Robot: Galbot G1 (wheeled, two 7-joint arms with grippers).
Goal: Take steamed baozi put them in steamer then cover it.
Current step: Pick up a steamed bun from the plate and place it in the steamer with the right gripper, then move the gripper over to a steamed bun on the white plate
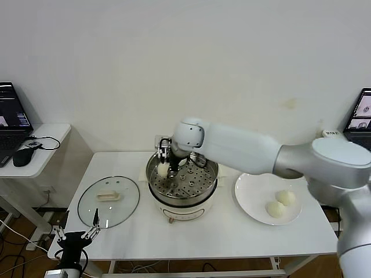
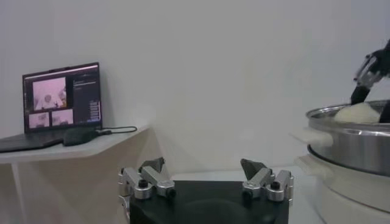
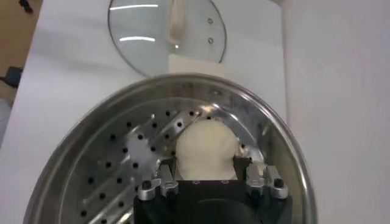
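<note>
Right gripper (image 1: 163, 162) is clamped on one bun (image 1: 163, 169), fingers on both its sides, holding it inside the steamer (image 1: 182, 184) at the pot's left side, just over the perforated tray (image 3: 131, 161); can't tell whether the bun touches the tray. Right wrist view confirms: bun (image 3: 206, 149) pinched between the two fingers (image 3: 159, 179), tray holes around it, no other bun visible in the pot. Two more buns (image 1: 281, 204) sit touching each other on the white plate (image 1: 250, 200), right of the steamer, near but apart from it. Glass lid (image 1: 108, 201) lies flat on the table (image 1: 191, 234) left of the steamer, cream handle up, a small gap between lid edge and the steamer's base. Left gripper (image 1: 88, 229) is parked well above the table's front-left corner, just beside the lid's near edge, jaws spread wide, holding nothing; its wrist view shows both fingers (image 2: 149, 176) apart and the steamer wall (image 2: 353, 143) off to one side. Table is white, set against a plain white wall. Front strip of the table ahead of the steamer and plate is bare. A side desk (image 1: 40, 153) on the left carries a laptop (image 1: 11, 121) and mouse (image 1: 23, 155); a second laptop (image 1: 360, 119) at the far right edge. Right arm (image 1: 261, 152) spans over the table's back right, above the plate's far side.
</note>
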